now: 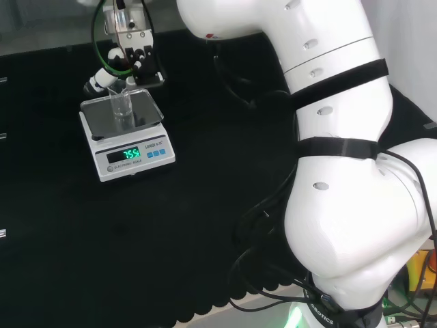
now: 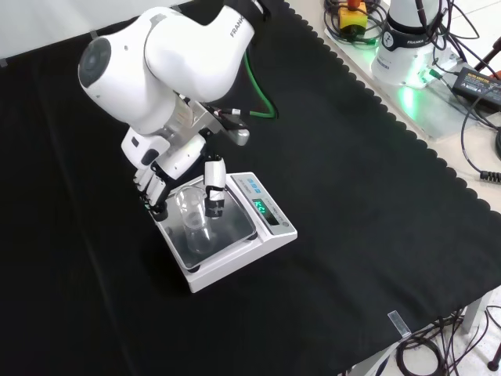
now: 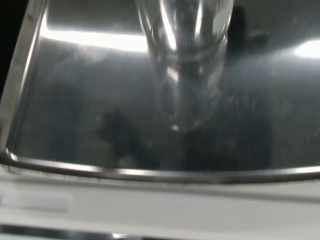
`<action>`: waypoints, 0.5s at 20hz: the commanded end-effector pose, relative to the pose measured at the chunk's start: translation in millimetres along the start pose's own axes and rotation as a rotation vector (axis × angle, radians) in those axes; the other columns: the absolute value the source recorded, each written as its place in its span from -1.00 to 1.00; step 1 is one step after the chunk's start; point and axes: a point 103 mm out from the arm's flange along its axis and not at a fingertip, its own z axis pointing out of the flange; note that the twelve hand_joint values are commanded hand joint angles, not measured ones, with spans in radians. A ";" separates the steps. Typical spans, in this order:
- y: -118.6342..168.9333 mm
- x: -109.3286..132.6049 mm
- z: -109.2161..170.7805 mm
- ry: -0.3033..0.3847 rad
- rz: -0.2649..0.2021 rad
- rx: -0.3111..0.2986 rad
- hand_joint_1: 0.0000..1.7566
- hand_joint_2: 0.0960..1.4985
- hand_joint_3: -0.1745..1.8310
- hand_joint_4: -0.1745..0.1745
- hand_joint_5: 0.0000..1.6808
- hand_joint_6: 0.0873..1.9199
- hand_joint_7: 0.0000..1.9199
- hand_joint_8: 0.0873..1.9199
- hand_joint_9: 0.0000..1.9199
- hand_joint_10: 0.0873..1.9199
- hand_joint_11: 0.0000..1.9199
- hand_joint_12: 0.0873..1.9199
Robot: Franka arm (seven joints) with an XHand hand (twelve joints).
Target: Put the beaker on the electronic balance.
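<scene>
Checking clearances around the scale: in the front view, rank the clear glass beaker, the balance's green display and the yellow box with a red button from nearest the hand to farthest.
1. Clear glass beaker, on the pan between the hand's fingers.
2. Green display, on the white electronic balance's right-hand front panel.
3. Yellow box with red button, off the cloth, top right.

Head view: up behind the arm's base, looking forward over the white links (image 1: 341, 171), balance (image 1: 126, 133) far off upper left. Front view: opposite side, looking down at the cloth (image 2: 352, 196), same balance (image 2: 227, 231) mid-frame. Wrist view: right up close on its steel pan (image 3: 75, 110).
</scene>
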 end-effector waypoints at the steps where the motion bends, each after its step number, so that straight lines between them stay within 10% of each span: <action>1: -28.5 -22.2 -20.0 0.028 0.052 -0.069 -0.69 0.08 -0.95 -0.49 -0.65 -0.60 -0.65 -0.11 -0.87 -0.08 -0.83 0.54; 10: -72.0 -62.9 -27.7 0.038 0.122 -0.101 -0.66 0.12 -0.91 -0.51 -0.60 -0.63 -0.64 -0.12 -0.78 -0.09 -0.67 0.46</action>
